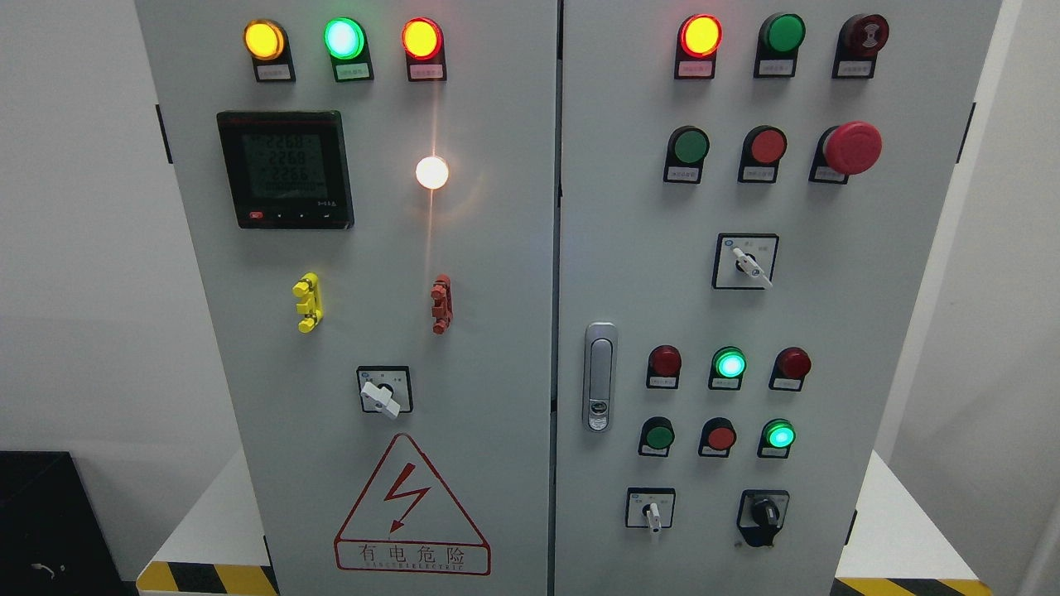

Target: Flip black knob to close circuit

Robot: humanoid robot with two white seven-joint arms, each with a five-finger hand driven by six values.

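Sitting low-right on cabinet: black knob [766,514]

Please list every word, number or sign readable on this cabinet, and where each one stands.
"有电危险": red-bordered triangular lightning-bolt warning sign, left door.
Small line beneath it: too blurred.
Black digital meter: three digit rows, unreadable.
Small white label plates under the lamps and buttons: too small.

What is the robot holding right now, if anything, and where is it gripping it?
Nothing is held. Neither hand is in view, and the black knob at the cabinet's lower right stands untouched.
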